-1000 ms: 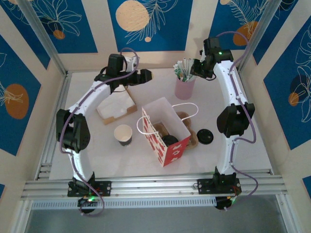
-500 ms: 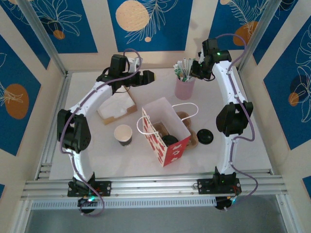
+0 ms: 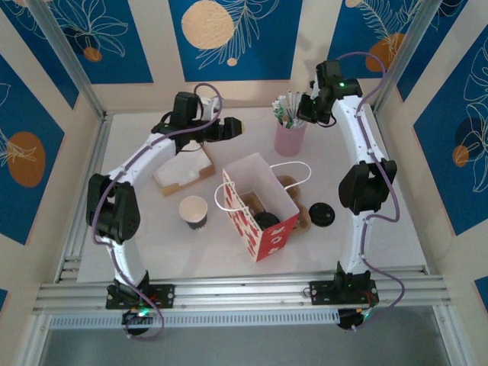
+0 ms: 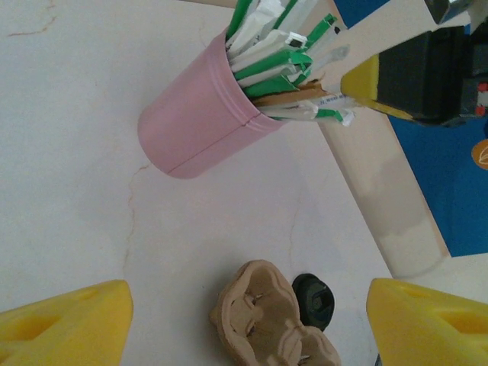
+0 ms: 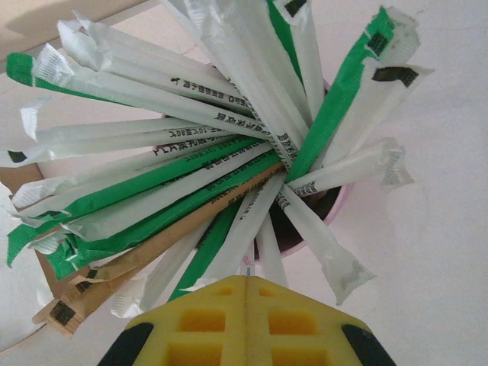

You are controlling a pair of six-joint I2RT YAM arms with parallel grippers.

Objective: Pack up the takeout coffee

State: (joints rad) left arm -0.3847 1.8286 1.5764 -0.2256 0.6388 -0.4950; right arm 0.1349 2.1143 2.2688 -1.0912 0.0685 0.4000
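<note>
The red-and-white paper carrier bag with white cord handles stands open in the middle of the white table; everything else is placed from it. Beyond the bag and slightly to its right stands the pink plastic cup, crammed with green, white and brown paper-wrapped straws. The right gripper hangs over that cup, its yellow pads pressed flat together; one white-wrapped straw runs down to their seam, though I cannot tell whether it is pinched. Beyond the bag to its left, the left gripper hovers with its jaws spread wide and nothing between them. The takeout paper coffee cup with a dark sleeve sits uncovered just left of the bag; the round black plastic lid lies to the bag's right; the brown moulded-pulp cup carrier lies between lid and bag, against the bag's right side; a stack of white napkins in a cardboard tray lies beyond the bag's left corner.
</note>
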